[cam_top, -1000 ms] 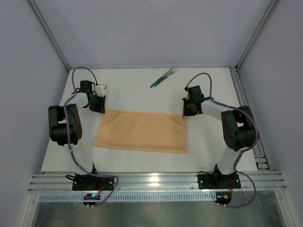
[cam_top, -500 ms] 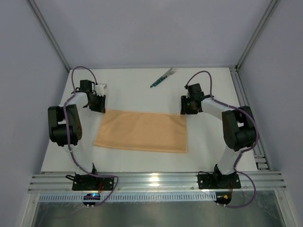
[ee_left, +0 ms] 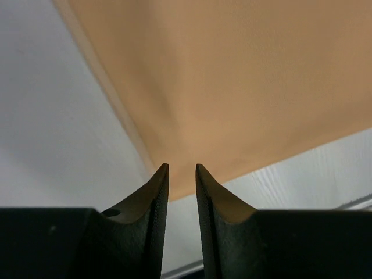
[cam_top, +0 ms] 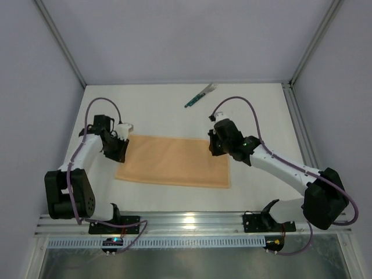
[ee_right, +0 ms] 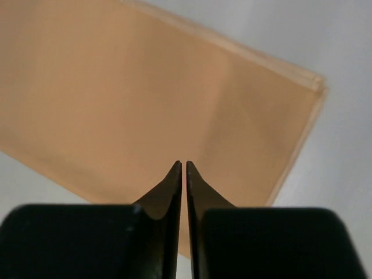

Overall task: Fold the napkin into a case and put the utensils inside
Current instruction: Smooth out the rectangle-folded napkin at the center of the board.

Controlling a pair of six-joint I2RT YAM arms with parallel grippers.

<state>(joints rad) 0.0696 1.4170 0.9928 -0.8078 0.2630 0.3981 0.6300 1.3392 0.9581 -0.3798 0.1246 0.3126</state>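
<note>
Folded peach napkin lying flat mid-table; left gripper over its left edge, fingers a narrow slit apart, holding nothing; right gripper over its right end, fingers pressed together, empty; utensils well apart, far side

The napkin is plain peach-tan, the utensils dark green, the table white.
</note>
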